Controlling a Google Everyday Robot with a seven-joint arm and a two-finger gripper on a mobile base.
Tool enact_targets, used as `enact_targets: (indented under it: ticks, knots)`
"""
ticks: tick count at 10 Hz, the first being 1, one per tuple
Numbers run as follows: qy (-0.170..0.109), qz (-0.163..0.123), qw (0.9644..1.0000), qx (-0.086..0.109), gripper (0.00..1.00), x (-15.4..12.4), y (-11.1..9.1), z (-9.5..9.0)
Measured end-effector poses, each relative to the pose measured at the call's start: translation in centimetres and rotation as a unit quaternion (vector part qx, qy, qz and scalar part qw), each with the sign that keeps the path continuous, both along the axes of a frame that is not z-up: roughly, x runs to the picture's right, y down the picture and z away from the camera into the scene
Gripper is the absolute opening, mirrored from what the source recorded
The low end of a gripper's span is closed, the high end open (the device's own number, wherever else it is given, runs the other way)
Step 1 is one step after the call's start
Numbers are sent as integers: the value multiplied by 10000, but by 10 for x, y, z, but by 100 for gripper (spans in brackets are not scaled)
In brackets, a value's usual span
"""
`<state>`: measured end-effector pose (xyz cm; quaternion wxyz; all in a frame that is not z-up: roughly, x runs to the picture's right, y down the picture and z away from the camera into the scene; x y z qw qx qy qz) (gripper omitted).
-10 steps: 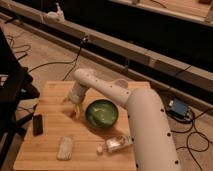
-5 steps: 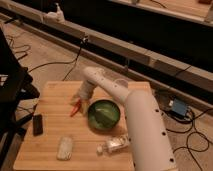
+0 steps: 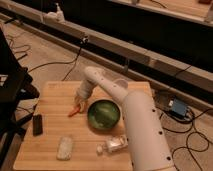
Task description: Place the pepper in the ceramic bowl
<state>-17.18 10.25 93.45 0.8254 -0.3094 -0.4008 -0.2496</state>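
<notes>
Jaws pinch the pepper, its orange tip poking out toward 8 o'clock from the gripper. Both sit at 9 o'clock of the green ceramic bowl, just outside its rim, over the wooden table. At the bowl's 6 o'clock lies a clear bottle; at 8 o'clock, a pale block.

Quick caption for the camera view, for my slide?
The arm's gripper at the orange pepper, just left of the green bowl on the wooden table.
</notes>
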Motion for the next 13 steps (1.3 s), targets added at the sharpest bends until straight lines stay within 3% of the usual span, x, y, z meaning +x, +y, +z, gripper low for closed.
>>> enact_targets:
  ticks: [2, 6, 9, 11, 13]
  knots:
    - [-57, 38, 9998, 169, 0, 0, -11, -11]
    - [111, 141, 9988, 459, 0, 20, -31, -38]
    - [470, 348, 9963, 637, 0, 56, -45, -71]
    - [798, 582, 9929, 656, 1, 90, -42, -96]
    - [1094, 849, 9888, 560, 12, 119, -28, -116]
